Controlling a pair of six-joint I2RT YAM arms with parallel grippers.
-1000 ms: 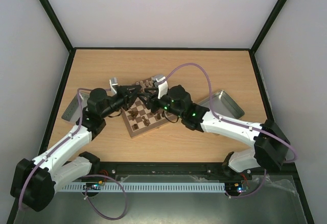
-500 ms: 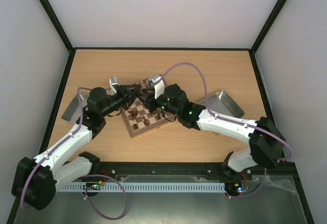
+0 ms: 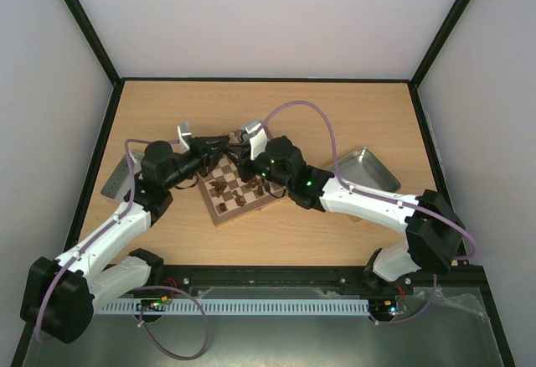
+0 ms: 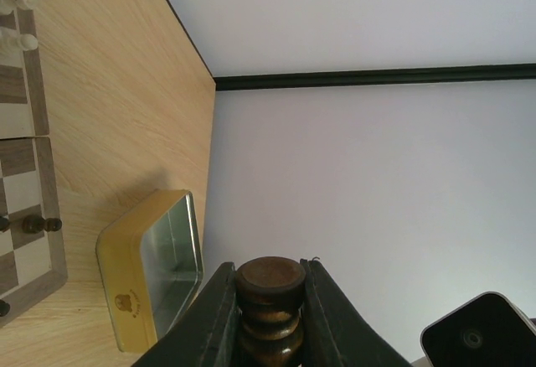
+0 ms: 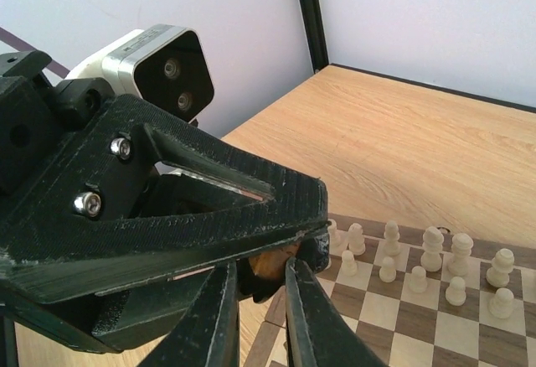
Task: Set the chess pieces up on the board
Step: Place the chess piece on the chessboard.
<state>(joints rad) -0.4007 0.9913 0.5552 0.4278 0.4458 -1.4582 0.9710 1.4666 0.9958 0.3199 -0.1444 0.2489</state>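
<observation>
The left arm (image 3: 163, 166) and right arm (image 3: 289, 170) cover the far part of the board (image 3: 239, 198). Its chess pieces (image 3: 224, 188) are too small to tell apart from above. The left wrist view's bottom edge cuts off the dark piece (image 4: 270, 300) between the fingers (image 4: 213, 317). The right wrist view shows only a sliver of a brown object (image 5: 270, 265).

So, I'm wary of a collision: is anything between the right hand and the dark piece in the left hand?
Nothing visible. The left hand grips the dark piece; the right hand straddles it.
</observation>
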